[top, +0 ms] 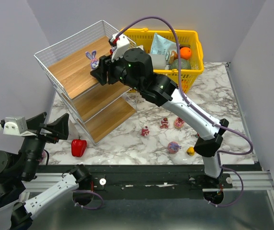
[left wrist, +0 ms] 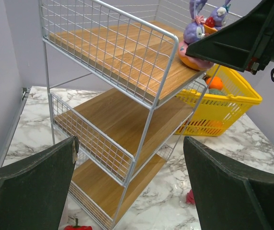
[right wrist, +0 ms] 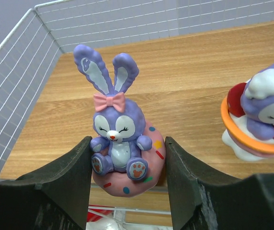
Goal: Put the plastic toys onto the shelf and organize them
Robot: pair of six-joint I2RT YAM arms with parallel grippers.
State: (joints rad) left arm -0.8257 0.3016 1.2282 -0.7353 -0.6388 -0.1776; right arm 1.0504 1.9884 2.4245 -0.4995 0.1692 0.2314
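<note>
Purple bunny [right wrist: 118, 139] on donut base, between right jaws — gripped both sides, at top shelf [right wrist: 199, 72] edge, left jaws spread

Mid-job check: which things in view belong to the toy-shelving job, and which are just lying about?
Job:
wire shelf
purple bunny on pink donut, top tier
orange-ringed figure beside it
five small toys on the marble table

Lying about:
red bell pepper
yellow basket, with an orange and a blue packet inside
</note>
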